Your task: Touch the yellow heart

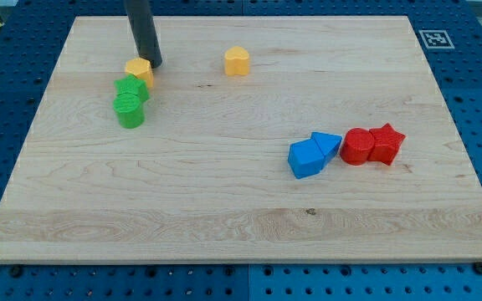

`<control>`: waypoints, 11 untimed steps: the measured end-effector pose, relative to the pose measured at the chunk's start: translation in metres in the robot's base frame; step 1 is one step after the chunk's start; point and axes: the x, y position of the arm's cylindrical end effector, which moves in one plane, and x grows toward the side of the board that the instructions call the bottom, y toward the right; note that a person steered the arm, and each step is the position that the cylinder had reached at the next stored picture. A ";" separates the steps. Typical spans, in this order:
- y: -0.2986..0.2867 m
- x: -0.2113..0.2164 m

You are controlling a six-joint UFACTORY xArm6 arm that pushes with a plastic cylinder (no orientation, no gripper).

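Note:
My tip (154, 64) rests on the board at the upper left, touching the right side of a yellow block (138, 70) with flat faces, likely a hexagon. A second yellow block (237, 61), which looks like the heart, stands alone to the right of my tip, about a hundred pixels away and at the same height in the view. Nothing lies between my tip and that block. The rod rises out of the view's top.
A green star (131, 88) and a green cylinder (129, 111) sit just below the yellow hexagon, touching in a line. At the right middle are a blue cube (305, 159), a blue triangle (327, 145), a red cylinder (357, 146) and a red star (387, 143).

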 end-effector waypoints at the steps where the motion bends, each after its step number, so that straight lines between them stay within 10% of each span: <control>1: 0.000 0.000; 6: 0.170 0.067; 11: 0.177 0.042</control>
